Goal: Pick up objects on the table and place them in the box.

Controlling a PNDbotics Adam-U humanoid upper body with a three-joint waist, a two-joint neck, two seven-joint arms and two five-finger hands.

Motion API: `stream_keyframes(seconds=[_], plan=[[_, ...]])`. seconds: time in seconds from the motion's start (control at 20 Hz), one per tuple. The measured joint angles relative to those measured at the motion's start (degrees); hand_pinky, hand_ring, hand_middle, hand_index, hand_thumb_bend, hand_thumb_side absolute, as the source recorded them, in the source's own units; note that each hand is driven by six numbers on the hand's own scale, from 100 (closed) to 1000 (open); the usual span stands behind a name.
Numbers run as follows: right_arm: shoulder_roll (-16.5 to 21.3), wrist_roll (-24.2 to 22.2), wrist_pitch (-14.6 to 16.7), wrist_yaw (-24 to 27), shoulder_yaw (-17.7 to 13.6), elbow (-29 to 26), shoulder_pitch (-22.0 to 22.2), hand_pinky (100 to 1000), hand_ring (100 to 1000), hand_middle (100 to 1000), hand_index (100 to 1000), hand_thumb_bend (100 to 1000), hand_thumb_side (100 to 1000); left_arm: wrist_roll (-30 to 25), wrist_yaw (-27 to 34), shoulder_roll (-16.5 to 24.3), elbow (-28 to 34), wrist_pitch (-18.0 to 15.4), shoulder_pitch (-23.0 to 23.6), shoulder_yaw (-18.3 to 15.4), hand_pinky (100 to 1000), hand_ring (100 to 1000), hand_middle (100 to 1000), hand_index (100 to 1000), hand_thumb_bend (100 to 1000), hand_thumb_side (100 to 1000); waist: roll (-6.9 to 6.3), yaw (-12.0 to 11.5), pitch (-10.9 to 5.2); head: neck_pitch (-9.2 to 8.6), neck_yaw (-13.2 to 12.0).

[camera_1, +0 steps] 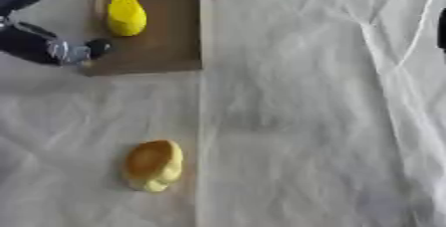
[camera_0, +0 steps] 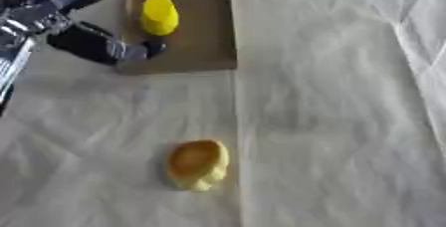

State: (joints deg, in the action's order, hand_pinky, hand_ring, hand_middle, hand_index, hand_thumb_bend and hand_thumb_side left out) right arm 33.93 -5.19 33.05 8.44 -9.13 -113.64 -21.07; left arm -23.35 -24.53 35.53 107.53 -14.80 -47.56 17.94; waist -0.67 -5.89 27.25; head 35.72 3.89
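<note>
Left arm [camera_0: 26, 17]: black with silver joints, it comes in from the upper left corner and slants down to the right across the worktop.
Left hand [camera_0: 96, 44]: dark, low over the left edge of the box; one fingertip [camera_0: 154, 48] reaches over the box floor. It holds nothing. The picture is too blurred to say whether the rest of the fingers are spread or curled.
Box [camera_0: 205, 32]: a shallow brown cardboard tray, directly to the right of the left hand, with its near left corner under the hand's fingertip.
Yellow object in the box [camera_0: 160, 15]: a bright yellow rounded piece, lying inside the box just beyond and slightly right of the hand's fingertip, near it but apart from it. Its exact kind cannot be made out.
Yellow and orange object on the worktop [camera_0: 198, 164]: an oval piece with an orange-brown top and a pale yellow lobed edge, well apart from the left hand, nearer the robot and a little to the hand's right. It lies outside the box on the cloth.
Worktop [camera_0: 348, 121]: covered with a creased white cloth, with a fold line running from the box's right side down past the oval piece.
Right edge: a small dark shape [camera_1: 442, 29] shows in the right eye view; what it is cannot be told.
</note>
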Motion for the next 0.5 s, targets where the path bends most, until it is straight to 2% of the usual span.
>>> stream_keyframes(seconds=[0.15,0.3,0.35,0.4,0.5], plan=[[0.25,0.25,-0.01,-0.4,-0.01,0.0,0.32,932,872,661,878,100,531,-2.9,0.65,0.93,4.46,2.02,2.78,1.1,935,1000,906,917,401,531,-0.23,-0.74,-0.52,0.18,0.47],[0.63,0.48,-0.08,-0.75,-0.01,0.0,0.64,932,873,661,878,100,531,-5.4,0.68,1.1,5.8,2.62,4.76,2.2,935,1000,907,916,393,548,-0.27,-1.31,-0.9,0.64,0.96],[0.65,0.52,-0.12,-0.84,-0.01,0.0,0.9,933,873,661,878,100,525,-6.14,0.66,1.03,5.85,2.78,5.3,2.56,936,1000,910,917,438,545,-0.27,-1.53,-0.98,0.87,1.18],[0.66,0.58,-0.18,-0.9,-0.01,0.0,1.02,933,873,661,878,100,531,-6.83,0.6,0.72,5.89,3.01,5.77,2.88,936,1000,912,918,379,578,-0.28,-1.66,-1.11,1.04,1.42],[0.68,0.69,-0.29,-1.04,-0.01,0.0,1.21,933,874,660,878,100,531,-7.88,0.31,-0.58,5.97,3.68,6.59,3.32,937,1000,913,918,376,602,-0.29,-1.99,-1.37,1.31,2.0]])
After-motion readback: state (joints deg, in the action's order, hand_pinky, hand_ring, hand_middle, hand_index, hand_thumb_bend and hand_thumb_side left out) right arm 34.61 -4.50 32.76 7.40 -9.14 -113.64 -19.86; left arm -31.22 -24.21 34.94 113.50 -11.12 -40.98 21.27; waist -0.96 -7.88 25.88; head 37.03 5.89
